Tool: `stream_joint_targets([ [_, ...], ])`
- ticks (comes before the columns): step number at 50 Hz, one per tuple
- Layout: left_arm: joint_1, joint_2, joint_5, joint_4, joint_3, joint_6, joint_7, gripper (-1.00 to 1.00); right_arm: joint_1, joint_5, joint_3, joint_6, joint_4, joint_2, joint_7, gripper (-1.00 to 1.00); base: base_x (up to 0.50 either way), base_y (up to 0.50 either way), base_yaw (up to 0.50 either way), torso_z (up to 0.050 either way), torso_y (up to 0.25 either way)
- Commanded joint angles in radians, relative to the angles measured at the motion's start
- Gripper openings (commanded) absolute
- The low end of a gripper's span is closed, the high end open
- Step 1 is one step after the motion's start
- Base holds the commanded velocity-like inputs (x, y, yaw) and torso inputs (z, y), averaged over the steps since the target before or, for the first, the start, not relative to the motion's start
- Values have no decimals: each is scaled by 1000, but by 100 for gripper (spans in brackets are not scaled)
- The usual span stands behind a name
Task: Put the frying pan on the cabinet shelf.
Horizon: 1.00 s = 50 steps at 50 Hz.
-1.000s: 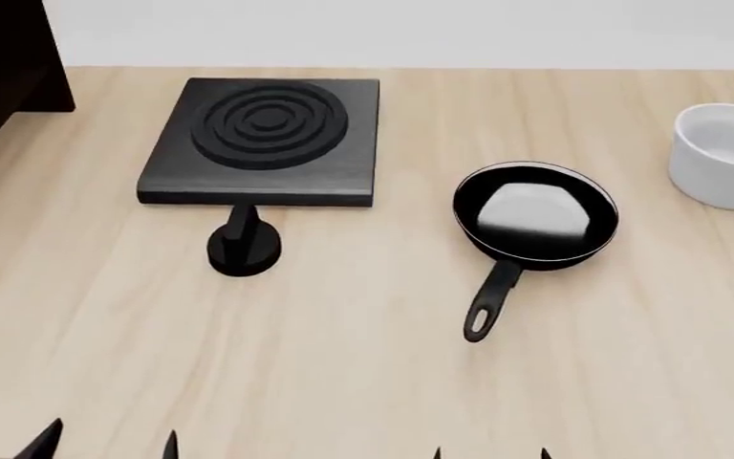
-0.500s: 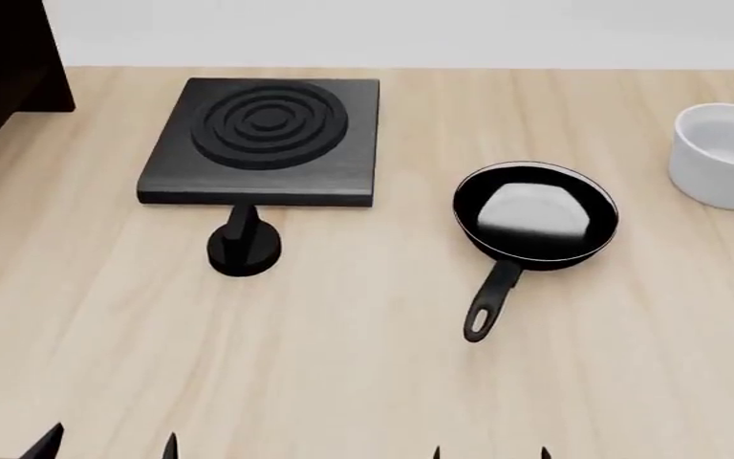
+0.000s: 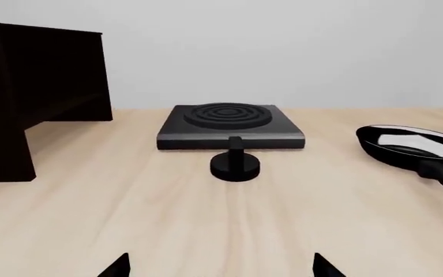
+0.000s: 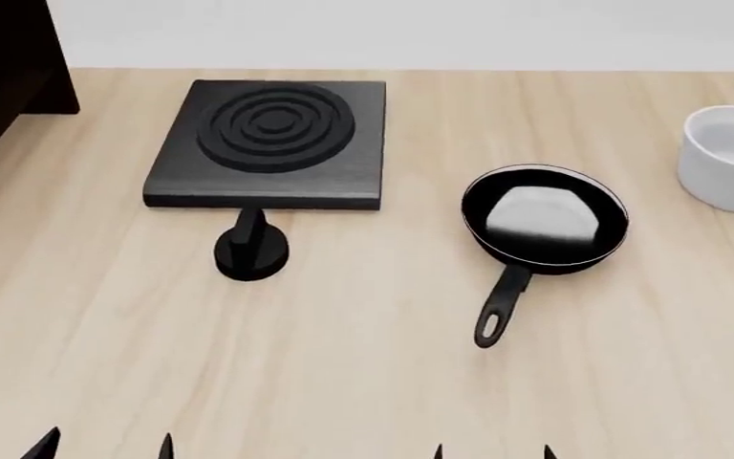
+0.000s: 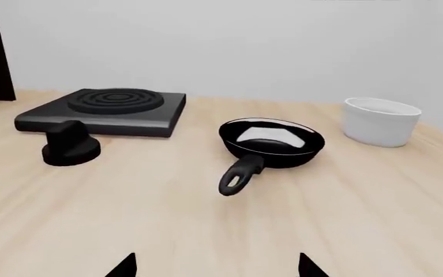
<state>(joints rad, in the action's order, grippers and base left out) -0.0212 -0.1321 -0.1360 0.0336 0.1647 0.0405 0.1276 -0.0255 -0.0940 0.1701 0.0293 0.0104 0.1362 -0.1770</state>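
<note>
The pan [image 4: 545, 219] lies on the table [image 4: 341, 363], handle toward 7 o'clock. At its 9 o'clock stand a knob [image 4: 251, 251] and burner [image 4: 269, 143], with the cabinet [image 4: 4, 67] beyond at 10; a bowl [image 4: 732, 158] sits at 2. Both the left gripper [image 4: 103, 446] and right gripper [image 4: 492, 451] are spread, holding nothing.

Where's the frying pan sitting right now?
In the head view the frying pan lies on the table right of centre, between the burner plate and the white bowl, handle toward the robot.

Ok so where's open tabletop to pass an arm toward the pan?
Bare wood lies between the black knob and the frying pan, and all along the near edge below the pan's handle. It is tighter between the burner plate and knob, and between pan and white bowl.
</note>
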Motion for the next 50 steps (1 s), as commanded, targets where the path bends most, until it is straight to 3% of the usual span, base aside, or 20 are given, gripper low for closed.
stream_joint_targets([
  [1, -3, -8, -2, -1, 8, -15, 19, 100, 0, 3, 17, 13, -16, 8, -12, 100, 180, 191, 0, 0, 0],
  [27, -6, -23, -24, -2, 23, -21, 33, 100, 2, 25, 47, 25, -44, 30, -45, 100, 313, 343, 0, 0, 0],
  [50, -6, -35, -40, -14, 37, -24, 44, 100, -22, 39, 76, -51, 43, 41, -45, 100, 463, 25, 0, 0, 0],
])
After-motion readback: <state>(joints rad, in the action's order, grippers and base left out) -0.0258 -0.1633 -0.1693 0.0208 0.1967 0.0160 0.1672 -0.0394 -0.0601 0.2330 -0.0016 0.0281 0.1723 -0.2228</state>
